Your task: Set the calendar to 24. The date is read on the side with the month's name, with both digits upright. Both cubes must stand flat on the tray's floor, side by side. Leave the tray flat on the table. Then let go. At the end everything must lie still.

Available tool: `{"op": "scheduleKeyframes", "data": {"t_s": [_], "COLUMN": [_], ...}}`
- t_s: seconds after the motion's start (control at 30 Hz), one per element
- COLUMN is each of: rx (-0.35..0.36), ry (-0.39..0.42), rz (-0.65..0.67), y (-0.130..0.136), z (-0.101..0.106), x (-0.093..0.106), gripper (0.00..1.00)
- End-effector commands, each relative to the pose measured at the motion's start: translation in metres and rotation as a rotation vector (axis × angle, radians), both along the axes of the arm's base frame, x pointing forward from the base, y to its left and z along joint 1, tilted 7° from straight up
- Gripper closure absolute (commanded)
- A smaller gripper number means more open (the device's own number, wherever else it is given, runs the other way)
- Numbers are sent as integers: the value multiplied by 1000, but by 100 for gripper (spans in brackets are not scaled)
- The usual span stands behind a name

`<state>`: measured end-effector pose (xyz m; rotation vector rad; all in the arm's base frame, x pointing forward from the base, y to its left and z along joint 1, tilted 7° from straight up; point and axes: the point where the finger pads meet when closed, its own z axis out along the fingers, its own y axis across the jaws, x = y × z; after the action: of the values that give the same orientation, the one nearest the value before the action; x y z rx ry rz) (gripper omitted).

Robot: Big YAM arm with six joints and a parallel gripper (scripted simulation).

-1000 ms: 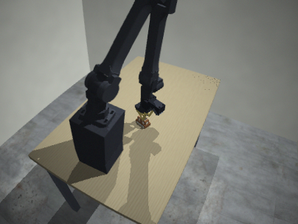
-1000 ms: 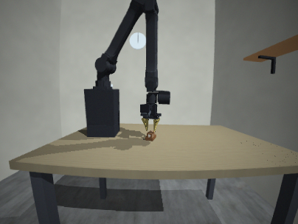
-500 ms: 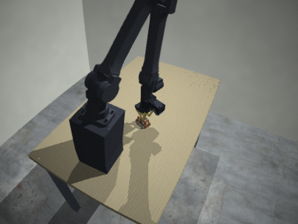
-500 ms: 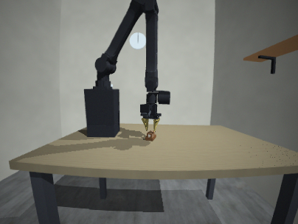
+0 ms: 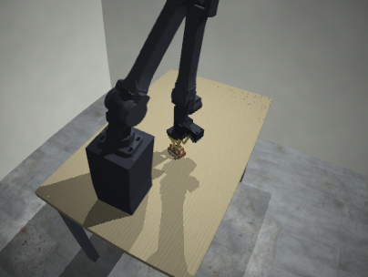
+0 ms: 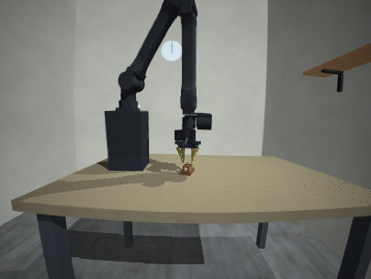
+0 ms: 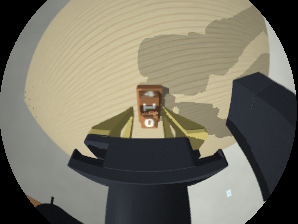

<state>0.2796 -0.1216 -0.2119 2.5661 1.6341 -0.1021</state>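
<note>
Hovering above the calendar, your partly open gripper has open table around it; only the wrist view shows you pale digits.

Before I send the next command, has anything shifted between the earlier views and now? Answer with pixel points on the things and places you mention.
Nothing visibly changed. The gripper [image 5: 177,144] [image 6: 188,163] [image 7: 147,110] is still part-open and pointing down above the calendar [image 5: 177,151] [image 6: 186,170] [image 7: 149,107], which sits in the same spot on the table [image 5: 223,150] [image 6: 239,193] [image 7: 95,80]. I see nothing newly taken hold of or let go. Whether the calendar turned slightly is too small to tell.
</note>
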Motion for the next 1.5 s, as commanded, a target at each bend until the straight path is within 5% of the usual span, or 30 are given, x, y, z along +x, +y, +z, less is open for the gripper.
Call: {"op": "scheduleKeyframes", "data": {"t_s": [0.0, 1.07, 1.23, 1.27, 1.47], "rx": [-5, 0, -2, -16, -4], "ry": [-8, 5, 0, -36, -5], "rz": [11, 10, 7, 13, 7], "y": [-2, -1, -3, -6, -5], "z": [2, -3, -6, 3, -16], "x": [-1, -6, -3, 11, 0], "gripper": [56, 56, 56, 56, 56]}}
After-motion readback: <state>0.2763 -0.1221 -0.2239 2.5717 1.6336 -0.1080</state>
